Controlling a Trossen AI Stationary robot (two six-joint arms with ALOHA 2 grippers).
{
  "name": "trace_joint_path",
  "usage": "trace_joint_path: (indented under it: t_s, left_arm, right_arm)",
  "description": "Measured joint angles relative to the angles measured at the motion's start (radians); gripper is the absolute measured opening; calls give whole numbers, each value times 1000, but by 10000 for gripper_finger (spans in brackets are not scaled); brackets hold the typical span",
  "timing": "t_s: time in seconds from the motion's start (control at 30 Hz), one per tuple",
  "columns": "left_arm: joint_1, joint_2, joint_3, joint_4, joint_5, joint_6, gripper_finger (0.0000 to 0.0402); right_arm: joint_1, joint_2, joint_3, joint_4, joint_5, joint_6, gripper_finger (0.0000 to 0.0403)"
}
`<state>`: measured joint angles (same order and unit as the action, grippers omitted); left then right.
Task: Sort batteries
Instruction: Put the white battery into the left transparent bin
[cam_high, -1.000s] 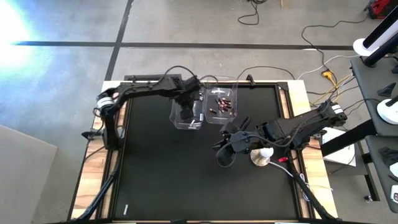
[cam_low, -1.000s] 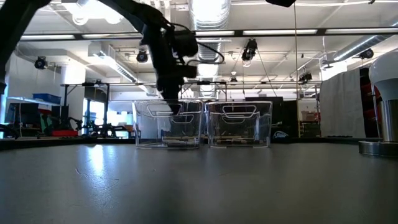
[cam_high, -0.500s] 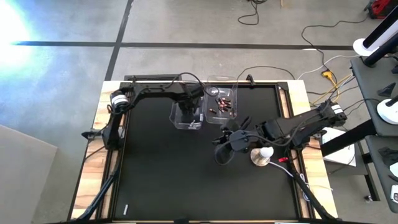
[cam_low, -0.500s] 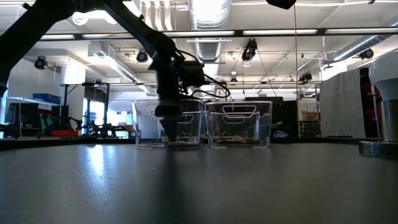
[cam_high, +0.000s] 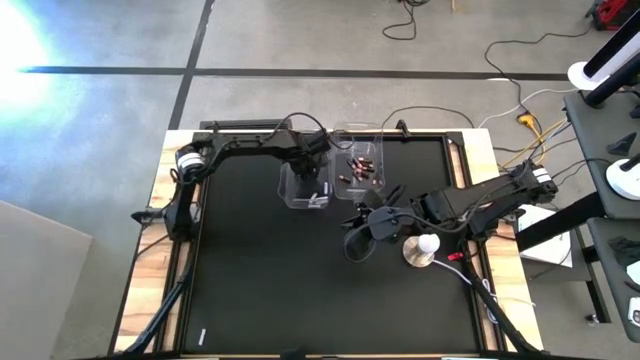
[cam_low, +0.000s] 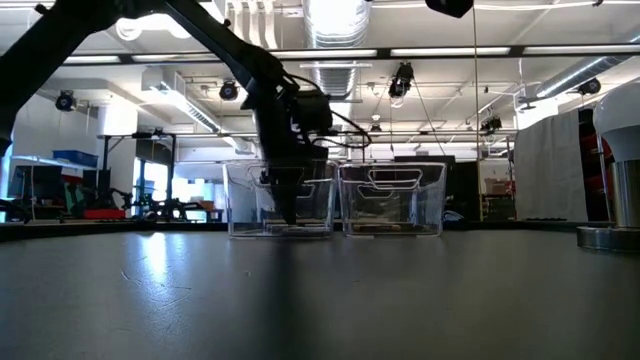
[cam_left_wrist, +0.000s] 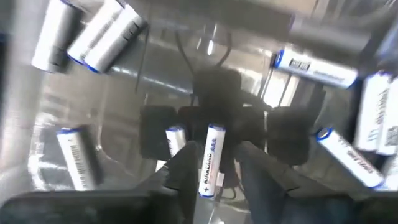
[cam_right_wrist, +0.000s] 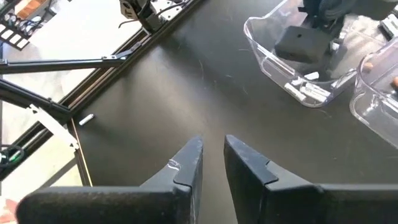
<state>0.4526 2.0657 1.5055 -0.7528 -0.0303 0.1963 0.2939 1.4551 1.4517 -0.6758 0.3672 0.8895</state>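
The left gripper (cam_left_wrist: 214, 171) is down inside the left clear bin (cam_high: 303, 187), its fingers spread a little with a white battery (cam_left_wrist: 210, 160) standing between the tips. I cannot tell whether the pads are touching it or have let it go. More white batteries (cam_left_wrist: 102, 34) lie on the bin floor all round the fingers, on both sides and beyond them. This looks like the drop-off step: a silvery-white cell being released among its own kind.

The dark batteries (cam_high: 360, 167) with copper ends sit in the neighbouring bin (cam_high: 362, 175), just beside the left gripper, towards the right arm.

The right gripper (cam_right_wrist: 211, 163) hovers over bare black table (cam_high: 260, 280), near the bins, its fingers nearly pressed together with nothing between them.

Next, I judge, the left gripper needs to open fully, lift straight up clear of the bin wall without dragging the battery, then go for another one.
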Motion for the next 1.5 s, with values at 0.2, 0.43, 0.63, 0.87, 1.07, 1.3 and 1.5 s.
trace_joint_path:
  t_s: [0.2,0.43,0.63,0.87,1.07,1.3,1.5]
  left_arm:
    - [-11,-56,88,-135,40,-93,148]
    - [-126,-233,109,-287,145,-390,166]
    - [-431,-400,-12,-283,42,-651,162]
    - [-878,-484,-181,-276,-17,-1117,162]
    - [-1142,-455,-319,-186,89,-1586,162]
    - [-1303,-428,-456,-49,257,-1920,162]
    - [-1383,-428,-498,4,328,-2110,168]
  right_arm:
    - [7,0,0,0,-36,-26,72]
    - [25,0,0,-17,-162,-93,81]
    - [43,0,-1,-49,-163,-178,76]
    - [20,44,-1,-31,-87,-319,62]
    - [-21,132,-1,127,-70,-406,61]
    - [-51,240,-1,363,-183,-385,77]
    - [-40,262,-1,336,-221,-385,92]
